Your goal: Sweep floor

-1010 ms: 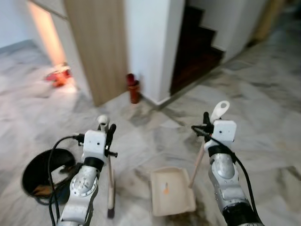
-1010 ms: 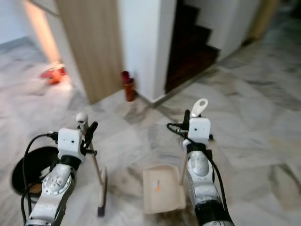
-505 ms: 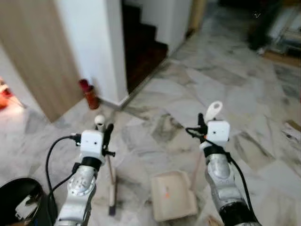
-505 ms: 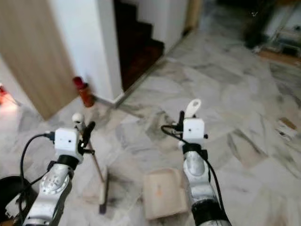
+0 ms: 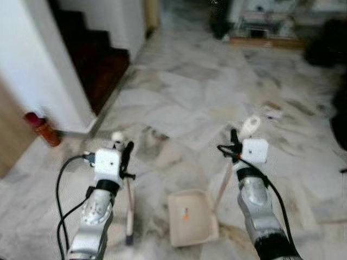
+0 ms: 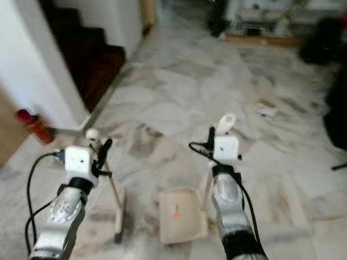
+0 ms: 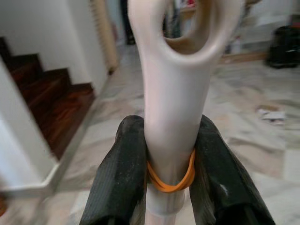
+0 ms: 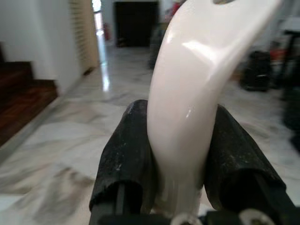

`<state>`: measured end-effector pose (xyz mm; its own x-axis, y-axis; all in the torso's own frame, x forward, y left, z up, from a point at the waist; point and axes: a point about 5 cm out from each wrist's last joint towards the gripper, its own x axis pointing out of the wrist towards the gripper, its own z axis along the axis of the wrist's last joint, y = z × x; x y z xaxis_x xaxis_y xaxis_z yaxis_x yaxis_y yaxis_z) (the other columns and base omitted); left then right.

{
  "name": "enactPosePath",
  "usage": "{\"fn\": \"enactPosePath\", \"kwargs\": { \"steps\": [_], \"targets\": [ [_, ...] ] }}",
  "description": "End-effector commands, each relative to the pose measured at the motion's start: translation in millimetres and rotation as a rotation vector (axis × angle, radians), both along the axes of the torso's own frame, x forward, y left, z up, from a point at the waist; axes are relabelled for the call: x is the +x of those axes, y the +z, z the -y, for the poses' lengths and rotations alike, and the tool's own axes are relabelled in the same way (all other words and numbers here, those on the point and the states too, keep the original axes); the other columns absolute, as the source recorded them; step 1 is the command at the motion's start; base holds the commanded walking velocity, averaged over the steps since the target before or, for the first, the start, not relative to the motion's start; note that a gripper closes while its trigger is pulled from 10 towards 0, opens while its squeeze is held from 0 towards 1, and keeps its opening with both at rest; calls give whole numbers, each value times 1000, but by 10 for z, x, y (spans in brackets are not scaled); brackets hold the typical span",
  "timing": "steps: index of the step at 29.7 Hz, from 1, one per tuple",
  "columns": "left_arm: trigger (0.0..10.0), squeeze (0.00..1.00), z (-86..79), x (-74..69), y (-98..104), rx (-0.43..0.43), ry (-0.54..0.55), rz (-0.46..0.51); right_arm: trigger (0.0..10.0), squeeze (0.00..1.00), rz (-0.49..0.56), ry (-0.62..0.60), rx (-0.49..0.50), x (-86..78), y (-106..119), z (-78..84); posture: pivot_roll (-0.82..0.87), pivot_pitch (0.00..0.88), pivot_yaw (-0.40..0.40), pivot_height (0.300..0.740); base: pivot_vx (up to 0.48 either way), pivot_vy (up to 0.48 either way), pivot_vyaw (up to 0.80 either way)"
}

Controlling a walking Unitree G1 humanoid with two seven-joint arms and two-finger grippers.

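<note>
The left gripper (image 7: 168, 154) has its two black fingers (image 7: 121, 173) closed on the cream handle of a broom (image 5: 128, 208), just below the looped end, where an orange rubber band (image 7: 169, 180) circles the handle. In the head views the broom stands nearly upright at the robot's left, its head resting on the marble floor (image 5: 184, 103) just left of the dustpan (image 5: 191, 218). The right gripper (image 8: 180, 154) has its fingers (image 8: 124, 154) clamped on the white curved handle of the dustpan, near the top. The dustpan's cream tray lies flat on the floor between the two arms, its handle rising on the right side to the right gripper; a small orange speck (image 5: 185, 216) sits inside the tray. Both silver arms are raised in front of the body, with black cables running along them. Dark wooden stairs (image 5: 89, 59) rise at the upper left beside a white wall (image 5: 32, 70), and a red cylindrical object (image 5: 42, 129) stands on the floor against the wall's base. A small piece of litter (image 5: 272, 111) lies on the floor well ahead of the right arm. Dark, blurred furniture stands at the far end of the room; its details cannot be made out.
</note>
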<state>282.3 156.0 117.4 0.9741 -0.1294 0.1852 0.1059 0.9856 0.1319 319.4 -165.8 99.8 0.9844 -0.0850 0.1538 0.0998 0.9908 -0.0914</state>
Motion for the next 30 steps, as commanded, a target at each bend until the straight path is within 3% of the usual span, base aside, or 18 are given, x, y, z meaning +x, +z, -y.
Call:
{"fn": "enactPosePath", "kwargs": {
  "steps": [1,10,30],
  "targets": [
    [10000,0,-29,-2,39,-4,-4,13,10000,0,37,16,-9,33,87,-57,124,49,45,740,0,0,-800],
    [10000,0,-28,8,30,-5,0,5,10000,0,49,22,-9,32,103,-60,123,49,43,740,0,0,-567],
    [10000,0,-20,3,22,-1,-2,5,10000,0,52,33,-8,23,97,-87,120,28,41,740,388,0,0]
  ]
}}
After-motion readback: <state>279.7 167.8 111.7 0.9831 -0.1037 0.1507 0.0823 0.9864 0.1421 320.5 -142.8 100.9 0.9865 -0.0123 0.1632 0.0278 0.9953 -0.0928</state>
